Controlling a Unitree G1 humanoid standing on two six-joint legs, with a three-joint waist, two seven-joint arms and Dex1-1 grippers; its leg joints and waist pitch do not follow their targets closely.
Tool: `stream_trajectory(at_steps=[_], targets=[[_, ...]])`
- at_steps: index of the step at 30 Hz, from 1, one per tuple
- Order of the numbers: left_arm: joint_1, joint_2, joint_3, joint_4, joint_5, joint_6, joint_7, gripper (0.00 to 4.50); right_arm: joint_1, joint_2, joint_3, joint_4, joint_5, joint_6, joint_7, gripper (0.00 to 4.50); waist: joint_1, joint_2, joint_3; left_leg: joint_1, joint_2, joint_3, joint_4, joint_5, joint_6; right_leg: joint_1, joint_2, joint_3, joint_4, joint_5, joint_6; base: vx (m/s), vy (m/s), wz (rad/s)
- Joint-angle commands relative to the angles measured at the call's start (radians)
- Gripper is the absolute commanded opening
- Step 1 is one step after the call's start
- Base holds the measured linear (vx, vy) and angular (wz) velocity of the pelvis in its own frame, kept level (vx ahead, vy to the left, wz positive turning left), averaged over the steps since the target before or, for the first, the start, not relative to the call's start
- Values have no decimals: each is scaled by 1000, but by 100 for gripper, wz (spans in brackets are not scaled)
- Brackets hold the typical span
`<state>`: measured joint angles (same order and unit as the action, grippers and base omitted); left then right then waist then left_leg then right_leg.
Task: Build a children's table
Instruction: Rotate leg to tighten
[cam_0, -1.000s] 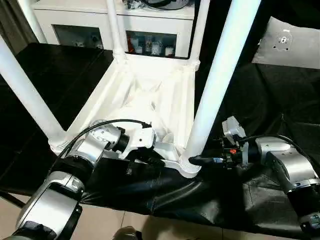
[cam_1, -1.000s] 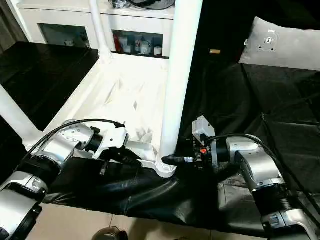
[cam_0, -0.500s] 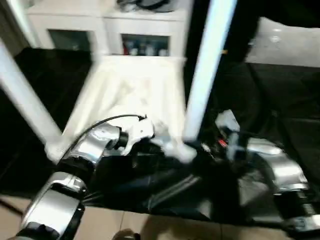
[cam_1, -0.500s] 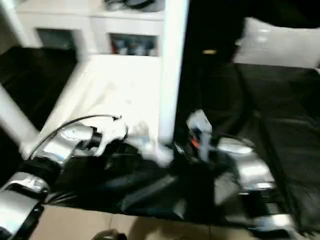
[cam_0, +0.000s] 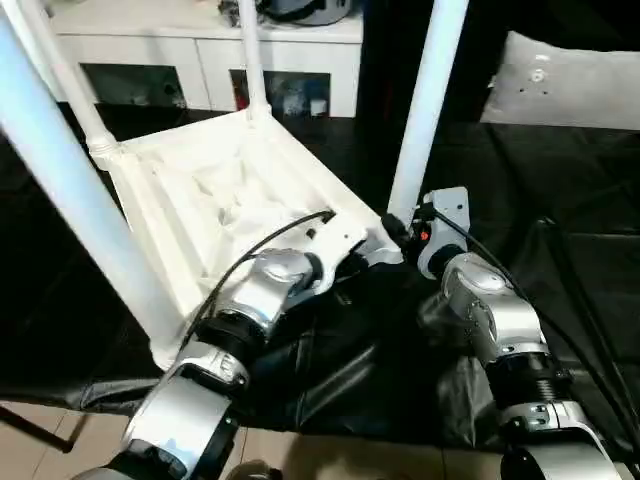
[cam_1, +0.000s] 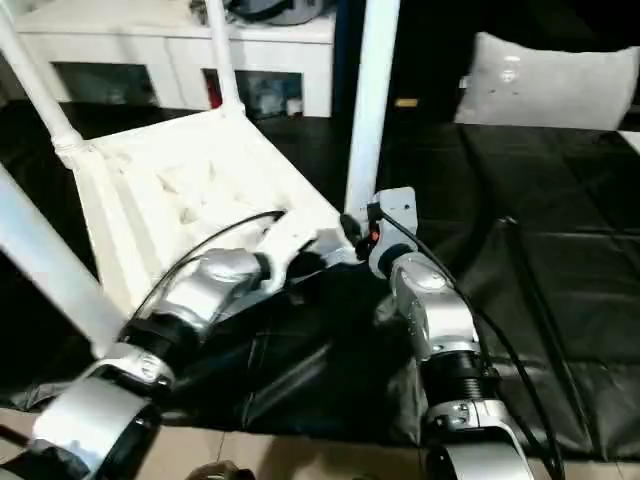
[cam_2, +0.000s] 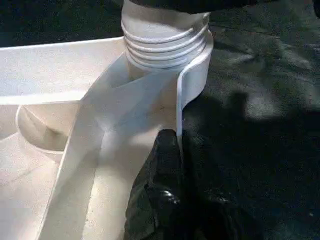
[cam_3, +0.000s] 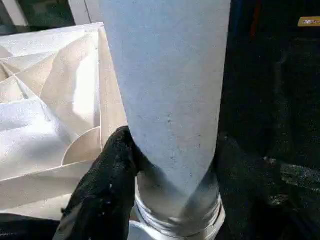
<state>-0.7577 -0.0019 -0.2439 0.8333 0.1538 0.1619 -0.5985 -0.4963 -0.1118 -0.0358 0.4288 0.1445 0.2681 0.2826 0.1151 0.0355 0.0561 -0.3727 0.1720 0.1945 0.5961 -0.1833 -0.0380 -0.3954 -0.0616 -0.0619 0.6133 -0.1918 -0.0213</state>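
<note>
my left claw (cam_2: 167, 165) is pinched shut on the rim of the children's table (cam_0: 215, 195), its black fingers (cam_2: 160, 200) clamped over the thin white edge wall just below the corner socket (cam_2: 167, 42), where a leg is screwed in with its ribbed collar showing. my right claw (cam_3: 150, 165) stands about half wide and grips the near right leg (cam_0: 425, 110) low down, just above that same socket, one black finger (cam_3: 102, 190) pressed against the side of the white tube. the children's table lies upside down on the black-covered counter (cam_0: 560, 250), ribbed underside up and turned at an angle to me, with its near right corner between my two silver forearms. the four legs rise from the corners: one big and close on my left (cam_0: 80, 190), two thinner ones at the far side (cam_0: 250, 55), and the one i hold. behind the counter stands a white cabinet (cam_0: 200, 40) with dark glass compartments, and a grey cushion (cam_0: 570, 85) lies at the far right.
</note>
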Motion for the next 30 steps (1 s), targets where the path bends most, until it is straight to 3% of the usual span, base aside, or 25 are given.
stream_trajectory(at_steps=[1,2,5,6,7,10,12,14,20,22,23,27,28,30], targets=[[10,-22,-28,-33,11,-1,13,0,42,29,22,-9,14,14,38,267,4,-16,-70,9,57,-34,-62,-115,83,49,-98,51,-77,-127,-198,0,0,0],[13,-14,-32,-35,17,0,15,0,49,25,14,-18,23,12,44,298,5,-13,-67,11,58,-34,-64,-136,80,46,-98,51,-82,-157,-194,0,0,0],[28,15,-43,-38,37,-13,10,0,74,-2,-23,-55,74,27,85,307,4,-12,-65,12,60,-37,-69,-165,69,48,-98,49,-86,-195,-186,0,0,0],[43,44,-45,-45,34,-31,-19,0,90,-49,-45,-85,112,49,152,322,3,-7,-64,11,61,-37,-70,-176,68,48,-98,50,-87,-197,-182,0,0,0],[46,50,-46,-46,33,-35,-27,0,93,-61,-47,-89,116,51,166,322,5,-12,-66,11,62,-39,-70,-173,71,54,-98,49,-85,-180,-180,0,0,0],[64,90,-53,-52,32,-65,-79,0,106,-135,-50,-97,122,28,258,353,0,-14,-63,4,57,-35,-66,-157,76,53,-99,49,-86,-167,-189,0,0,0],[76,123,-61,-58,30,-85,-134,0,114,-199,-37,-95,109,-16,346,358,0,-18,-64,3,53,-34,-63,-151,83,56,-99,48,-87,-189,-182,0,0,0],[88,169,-81,-67,31,-123,-205,0,135,-277,-2,-115,105,-51,485,390,0,-15,-61,6,53,-33,-62,-164,87,52,-98,46,-96,-258,-165,0,0,0],[97,234,-122,-76,22,-206,-347,0,138,-356,20,-111,127,-91,646,436,1,-14,-64,10,61,-33,-64,-180,89,45,-96,44,-96,-282,-168,0,0,0],[100,264,-145,-85,22,-250,-427,0,140,-390,40,-115,141,-111,754,440,8,-13,-66,10,65,-33,-64,-174,89,45,-97,46,-93,-268,-178,0,0,0],[101,279,-159,-89,23,-273,-468,0,139,-408,56,-117,149,-120,815,440,11,-18,-67,10,66,-32,-63,-172,91,46,-97,46,-89,-254,-182,0,0,0],[104,303,-179,-99,17,-304,-538,0,135,-439,83,-113,160,-142,917,440,28,-15,-69,10,70,-30,-61,-159,99,43,-98,47,-83,-215,-196,0,0,0],[107,315,-195,-114,7,-325,-597,0,122,-446,97,-107,166,-136,973,440,32,-22,-69,12,71,-29,-61,-159,100,42,-100,47,-83,-214,-200,0,0,0],[108,321,-202,-121,6,-333,-622,0,115,-449,105,-103,169,-131,998,440,38,-18,-69,10,71,-29,-61,-150,101,42,-101,47,-79,-216,-202,0,0,0]])
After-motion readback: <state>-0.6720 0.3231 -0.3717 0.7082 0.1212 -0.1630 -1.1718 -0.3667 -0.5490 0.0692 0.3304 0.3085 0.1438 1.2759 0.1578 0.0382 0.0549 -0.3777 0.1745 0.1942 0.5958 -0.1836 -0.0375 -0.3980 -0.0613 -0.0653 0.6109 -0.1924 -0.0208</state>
